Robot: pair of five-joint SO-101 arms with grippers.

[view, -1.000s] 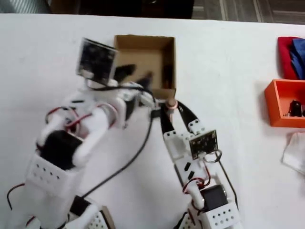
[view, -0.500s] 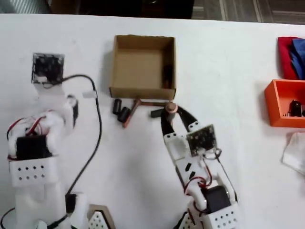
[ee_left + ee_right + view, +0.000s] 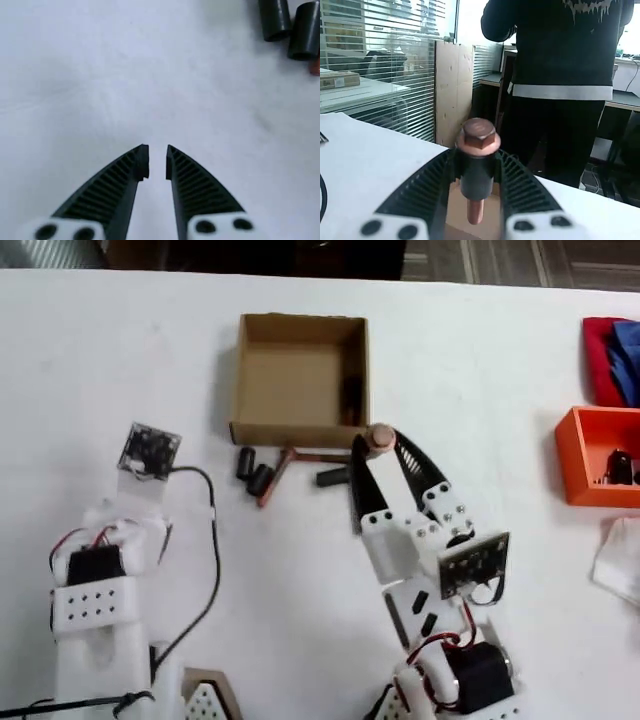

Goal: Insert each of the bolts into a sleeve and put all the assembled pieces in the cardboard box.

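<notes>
Cardboard box (image 3: 300, 432) stands open on the white bench (image 3: 480, 360), with a dark item against its right inner wall. The right end effector (image 3: 377, 443) is clamped on a copper-headed bolt (image 3: 380, 435), head up, just beside the box's near right corner. Three black sleeves (image 3: 245, 462) lie on the bench in front of the box. Two loose bolts (image 3: 275, 480) meet at an angle among them. The left arm (image 3: 95, 580) sits well apart to the left. An orange bin (image 3: 585, 465) stands at the right edge.
</notes>
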